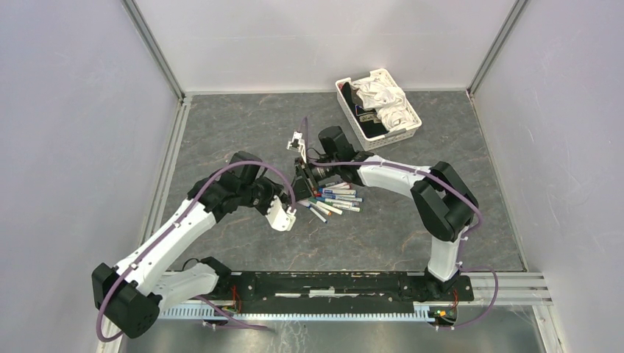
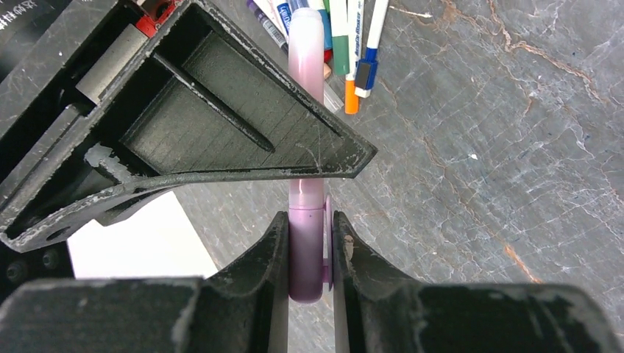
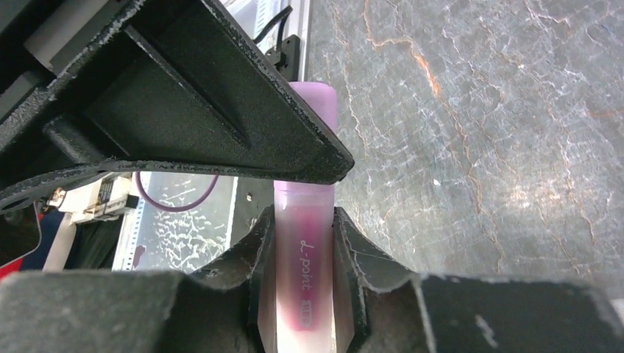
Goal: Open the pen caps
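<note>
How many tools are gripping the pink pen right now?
2. The left tool clamps the pink pen at its cap; the right tool clamps the barrel. Both grips show clearly.

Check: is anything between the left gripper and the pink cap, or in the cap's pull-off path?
Nothing visible. The left gripper is shut on the pink cap, the right gripper on the barrel. The loose pens lie beyond the right gripper, away from the cap's end.
</note>
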